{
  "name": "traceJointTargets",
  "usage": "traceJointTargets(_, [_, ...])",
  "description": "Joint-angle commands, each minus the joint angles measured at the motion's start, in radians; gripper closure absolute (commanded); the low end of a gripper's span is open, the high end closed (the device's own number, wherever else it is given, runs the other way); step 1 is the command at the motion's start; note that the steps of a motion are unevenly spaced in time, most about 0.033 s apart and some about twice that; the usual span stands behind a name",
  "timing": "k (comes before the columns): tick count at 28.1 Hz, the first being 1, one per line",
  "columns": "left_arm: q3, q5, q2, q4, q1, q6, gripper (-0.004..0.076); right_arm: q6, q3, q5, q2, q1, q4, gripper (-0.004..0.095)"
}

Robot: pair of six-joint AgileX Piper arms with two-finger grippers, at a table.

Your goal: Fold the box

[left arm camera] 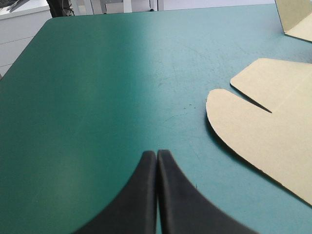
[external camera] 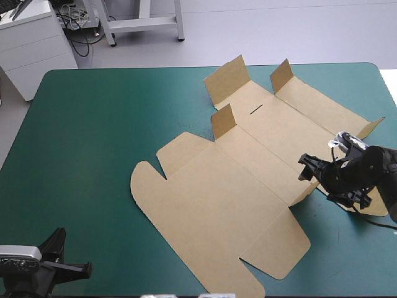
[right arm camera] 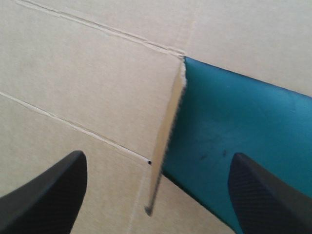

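The box (external camera: 236, 186) lies mostly flat, right of centre on the tabletop (external camera: 87, 155). My right end effector (right arm camera: 158, 163) is spread, straddling a raised side flap (right arm camera: 168, 126). My left end effector (left arm camera: 157, 158) is clenched, empty, clear of the box. Board judged light, stiff, hinging at scores: pinch the flap's free edge.

Bench (external camera: 87, 161) w/ teal-green cover, rounded corners at the far edge. Beyond it: pale grey floor (external camera: 279, 31), smooth, evenly lit. By the far left corner stands a white drawer cabinet (external camera: 31, 49), near the bench. Next to it there's a tangle of cables (external camera: 73, 18) on the floor, then the legs and crossbar of a white metal frame (external camera: 142, 23). Soft light sheen on the cover's right part, brighter twd the far edge.
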Motion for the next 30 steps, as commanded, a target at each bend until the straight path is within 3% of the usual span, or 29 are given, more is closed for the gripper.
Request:
traceJointTargets(1, [-0.022, -0.072, -0.011, -0.012, -0.004, -0.003, 0.0756, 0.011, -0.032, -0.09, 0.029, 0.005, 0.076, 0.0174])
traceJointTargets(4, [-0.022, -0.072, -0.011, -0.012, -0.004, -0.003, 0.0756, 0.102, -0.032, -0.099, 0.075, 0.005, 0.062, 0.0184])
traceJointTargets(8, [-0.022, -0.072, -0.011, -0.012, -0.004, -0.003, 0.0756, 0.11, -0.032, -0.097, 0.121, 0.005, 0.062, 0.0298])
traceJointTargets(20, [-0.022, -0.072, -0.011, -0.012, -0.004, -0.003, 0.0756, 0.101, -0.032, -0.043, 0.2, 0.005, 0.034, 0.0915])
traceJointTargets(26, [-0.022, -0.072, -0.011, -0.012, -0.004, -0.003, 0.0756, -0.02, -0.032, -0.063, 0.2, 0.005, -0.033, 0.0931])
traceJointTargets(30, [-0.022, -0.072, -0.011, -0.012, -0.004, -0.003, 0.0756, -0.274, -0.043, -0.073, 0.2, 0.005, -0.028, 0.0931])
